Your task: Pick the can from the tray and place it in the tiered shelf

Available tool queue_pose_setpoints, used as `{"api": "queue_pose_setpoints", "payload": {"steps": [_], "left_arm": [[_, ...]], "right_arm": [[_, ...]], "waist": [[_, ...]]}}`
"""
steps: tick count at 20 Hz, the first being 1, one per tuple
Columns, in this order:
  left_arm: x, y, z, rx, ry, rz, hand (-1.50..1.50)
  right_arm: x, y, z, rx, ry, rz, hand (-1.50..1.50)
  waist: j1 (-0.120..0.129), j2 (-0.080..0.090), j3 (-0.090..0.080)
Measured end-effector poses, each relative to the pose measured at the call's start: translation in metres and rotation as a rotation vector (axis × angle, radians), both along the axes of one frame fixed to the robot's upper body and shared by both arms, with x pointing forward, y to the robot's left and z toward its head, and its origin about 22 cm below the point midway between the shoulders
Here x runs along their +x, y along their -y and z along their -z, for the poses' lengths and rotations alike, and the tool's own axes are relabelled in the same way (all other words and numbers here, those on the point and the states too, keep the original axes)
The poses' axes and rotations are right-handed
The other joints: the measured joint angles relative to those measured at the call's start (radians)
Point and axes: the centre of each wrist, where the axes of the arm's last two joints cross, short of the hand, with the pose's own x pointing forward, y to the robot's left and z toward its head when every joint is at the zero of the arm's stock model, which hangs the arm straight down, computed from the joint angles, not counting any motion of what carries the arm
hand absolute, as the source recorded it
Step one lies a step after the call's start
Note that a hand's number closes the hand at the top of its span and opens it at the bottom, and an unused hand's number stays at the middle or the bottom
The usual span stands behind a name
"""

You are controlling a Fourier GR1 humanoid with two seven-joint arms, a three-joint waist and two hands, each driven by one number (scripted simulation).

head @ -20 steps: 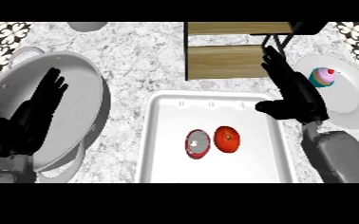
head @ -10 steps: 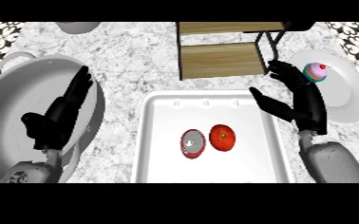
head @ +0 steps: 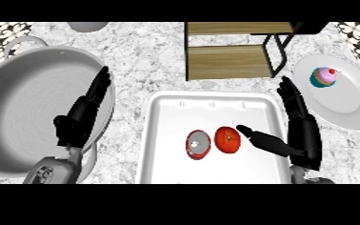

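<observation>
A red can [head: 197, 145] stands upright in the white tray [head: 175, 114], its silver end facing up. Just right of it is a red tomato [head: 227, 139]. My right hand [head: 301, 132] is open over the tray's right edge, fingers straight and pointing up, the thumb stretched left to just short of the tomato. My left hand [head: 83, 113] is open with straight fingers, left of the tray over the rim of a big pan. The wooden tiered shelf [head: 232, 52] with a black frame stands behind the tray.
A large grey pan [head: 35, 105] fills the left of the counter. A white plate [head: 341, 100] with a pink and teal cupcake [head: 324, 76] sits at the right. A grey round object [head: 88, 26] shows at the top left.
My right hand has dropped down and toward the tray, its thumb now near the tomato. The left hand has shifted right and up. The view has moved, so the tray sits slightly further right.
</observation>
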Motion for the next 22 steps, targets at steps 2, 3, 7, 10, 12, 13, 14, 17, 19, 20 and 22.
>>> {"api": "queue_pose_setpoints", "payload": {"steps": [2, 3, 7, 10, 12, 13, 14, 17, 19, 20, 22], "left_arm": [[0.002, 0.002, -0.001, 0.002, -0.006, -0.001, 0.00], [0.002, 0.004, 0.001, 0.003, -0.005, 0.000, 0.00], [0.004, 0.006, 0.000, 0.002, -0.008, 0.013, 0.00], [0.005, 0.006, -0.001, 0.005, -0.008, 0.010, 0.00], [0.006, 0.006, -0.001, 0.007, -0.007, 0.012, 0.00], [0.006, 0.007, 0.000, 0.006, -0.008, 0.017, 0.00], [0.006, 0.009, 0.000, 0.008, -0.006, 0.016, 0.00], [0.009, 0.008, -0.003, 0.006, -0.007, 0.022, 0.00], [0.009, 0.009, -0.001, 0.005, -0.009, 0.021, 0.00], [0.010, 0.009, -0.001, 0.005, -0.009, 0.022, 0.00], [0.011, 0.011, -0.001, 0.008, -0.003, 0.022, 0.00]], "right_arm": [[-0.005, -0.004, -0.011, -0.052, -0.032, -0.075, -1.50], [-0.006, -0.004, -0.019, -0.084, -0.044, -0.106, -1.50], [-0.013, -0.008, -0.051, -0.193, -0.100, -0.179, -1.50], [-0.016, -0.015, -0.079, -0.277, -0.159, -0.224, -1.50], [-0.017, -0.018, -0.095, -0.349, -0.209, -0.258, -1.50], [-0.018, -0.021, -0.103, -0.386, -0.235, -0.281, -1.50], [-0.019, -0.024, -0.110, -0.428, -0.264, -0.302, -1.50], [-0.018, -0.036, -0.125, -0.564, -0.352, -0.349, -1.50], [-0.020, -0.045, -0.135, -0.653, -0.403, -0.367, -1.50], [-0.021, -0.049, -0.141, -0.689, -0.422, -0.371, -1.50], [-0.025, -0.064, -0.148, -0.739, -0.443, -0.385, -1.50]], "waist": [[0.003, -0.001, -0.001], [0.003, -0.001, -0.001], [0.006, -0.001, -0.002], [0.009, -0.001, -0.004], [0.012, -0.001, -0.004], [0.013, -0.001, -0.004], [0.014, -0.001, -0.004], [0.023, 0.000, -0.006], [0.023, 0.000, -0.005], [0.023, 0.000, -0.005], [0.023, -0.001, -0.004]]}}
